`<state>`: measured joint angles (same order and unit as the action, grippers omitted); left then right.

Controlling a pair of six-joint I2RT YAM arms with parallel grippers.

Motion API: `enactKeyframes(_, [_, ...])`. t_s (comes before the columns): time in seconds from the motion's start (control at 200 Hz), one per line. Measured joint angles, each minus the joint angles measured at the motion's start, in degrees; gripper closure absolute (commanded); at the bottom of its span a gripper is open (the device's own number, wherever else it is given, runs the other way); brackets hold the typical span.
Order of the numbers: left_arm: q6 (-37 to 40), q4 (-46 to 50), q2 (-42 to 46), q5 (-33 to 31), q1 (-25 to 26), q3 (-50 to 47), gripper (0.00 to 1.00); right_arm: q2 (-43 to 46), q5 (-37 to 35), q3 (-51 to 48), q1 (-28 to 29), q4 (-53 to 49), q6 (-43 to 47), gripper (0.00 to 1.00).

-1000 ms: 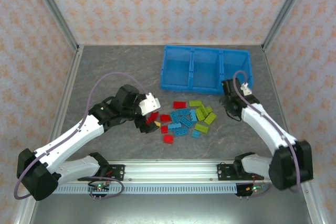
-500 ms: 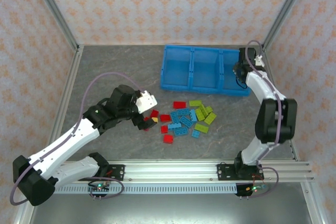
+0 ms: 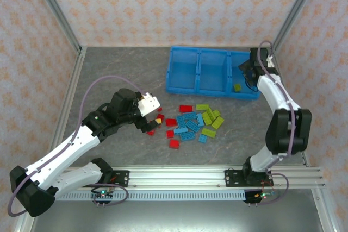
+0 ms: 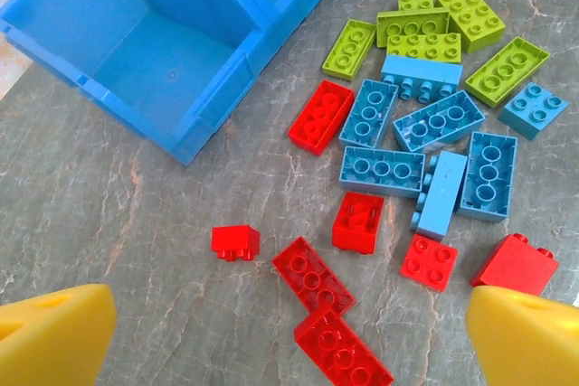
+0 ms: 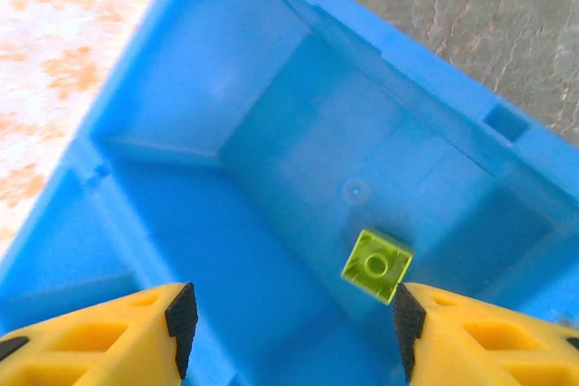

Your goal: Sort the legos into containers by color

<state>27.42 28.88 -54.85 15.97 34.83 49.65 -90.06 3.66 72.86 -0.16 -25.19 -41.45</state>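
The legos lie in a loose pile on the grey table: red ones on the left, light blue ones in the middle, lime ones on the right. My left gripper hangs open over the red bricks, with nothing between its fingers. The containers are three compartments of one blue tray. My right gripper is open above the right compartment. One lime brick lies loose on that compartment's floor, below the open gripper.
Metal frame rails and patterned walls enclose the table. The tray stands just behind the pile. Its left and middle compartments hold nothing. Bare table stretches to the left of the pile.
My right arm swung from the pile up to the tray's right compartment, opened, and the lime brick dropped in. My left gripper shifted slightly left, still open.
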Motion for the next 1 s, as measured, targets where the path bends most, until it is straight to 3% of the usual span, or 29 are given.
enactKeyframes(0.075, [-0.1,0.0,0.0,-0.5,0.0,0.0,0.0,5.2,-0.8,-0.5,3.5,-1.7,3.9,0.39])
enactKeyframes(0.15, [-0.1,0.0,0.0,-1.2,0.0,0.0,0.0,9.5,-1.6,-0.8,10.7,-4.0,9.3,0.39])
enactKeyframes(0.3, [-0.1,0.0,0.0,-2.1,0.0,0.0,0.0,11.1,-0.3,-2.6,22.3,-10.9,16.9,0.4])
enactKeyframes(0.561, [-0.1,0.0,-0.2,-3.0,0.0,0.0,0.0,8.0,4.2,-13.9,22.2,-19.3,16.0,0.36])
enactKeyframes(1.001, [-0.1,0.0,-0.8,-3.7,0.0,0.0,0.0,-4.4,2.8,-13.0,22.2,-16.0,11.1,0.36])
